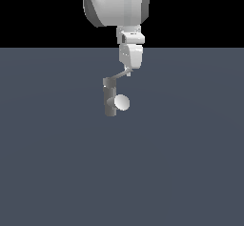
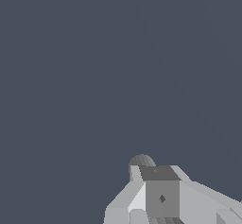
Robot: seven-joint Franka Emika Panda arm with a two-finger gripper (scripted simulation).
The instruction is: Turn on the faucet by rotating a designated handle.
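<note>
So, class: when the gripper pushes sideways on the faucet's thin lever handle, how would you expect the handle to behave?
The handle looks like a thin, straight, flat bar, so it is probably stiff rather than floppy. It projects from the cap atop the faucet, so a push likely swings it around the column instead of sliding it. Being narrow and smooth, it may slip off the gripper.

A flat slate-blue floor point(image 1: 181, 172) meets a black backdrop point(image 1: 43, 10).
</note>
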